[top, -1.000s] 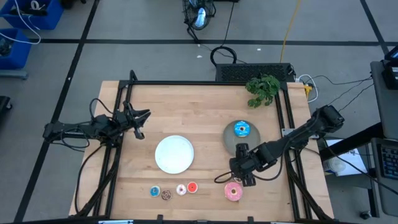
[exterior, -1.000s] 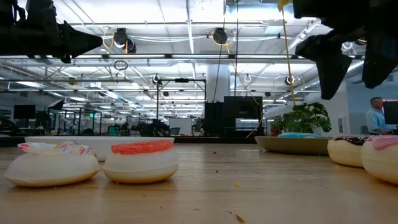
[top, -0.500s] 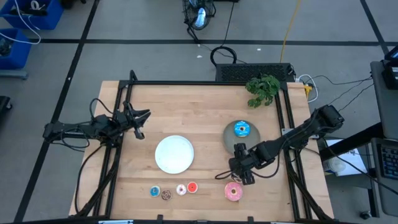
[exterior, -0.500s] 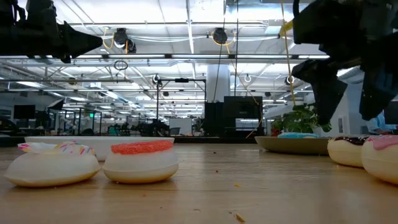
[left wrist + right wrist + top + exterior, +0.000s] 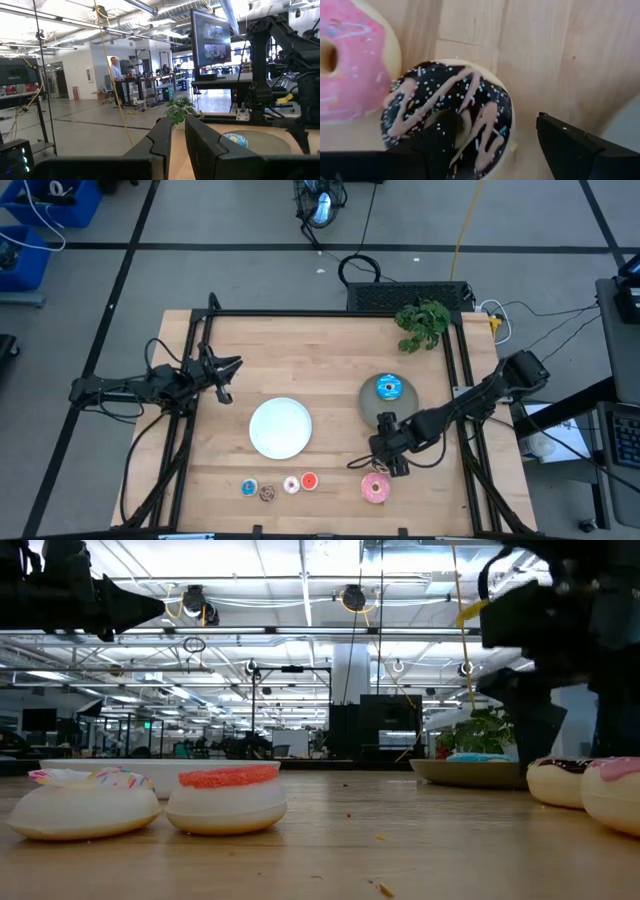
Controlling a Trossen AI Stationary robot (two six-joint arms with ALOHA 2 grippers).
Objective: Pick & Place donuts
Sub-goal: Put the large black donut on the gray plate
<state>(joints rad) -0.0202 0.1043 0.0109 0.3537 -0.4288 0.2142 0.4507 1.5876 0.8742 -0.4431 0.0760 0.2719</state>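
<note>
My right gripper (image 5: 387,461) (image 5: 492,120) is open and points down over the brown-white donut (image 5: 470,107) (image 5: 555,783), which lies flat on the table. One finger (image 5: 435,142) stands at the donut's hole. The other finger (image 5: 575,147) stands outside its rim. The pink donut (image 5: 375,488) (image 5: 345,75) lies right beside it, nearer the table's near edge. The blue sprinkled donut (image 5: 388,388) rests on the gray plate (image 5: 367,406). The tiny blue donut (image 5: 249,488), the tiny brown donut (image 5: 267,494), the tiny cream donut (image 5: 291,485) and the tiny red donut (image 5: 309,480) sit in a row near the near edge. My left gripper (image 5: 226,378) (image 5: 177,122) waits at the left, fingers nearly together. My right gripper comes at the brown-white donut from above, with one finger at the hole (image 5: 452,122) and one outside the rim. I cannot tell whether either finger touches the donut, which lies flat on the table.
A white plate (image 5: 280,427) lies at the table's middle. A green plant (image 5: 422,325) stands at the far right corner. Black frame rails (image 5: 190,420) run along both sides. Bare wood lies between the white plate and the tiny donuts. A person stands in the room beyond.
My right gripper has come down toward the brown-white donut, its fingers dropping from well above to about the donut's top in the low view. It has stayed open. The donuts and my left arm have kept still.
</note>
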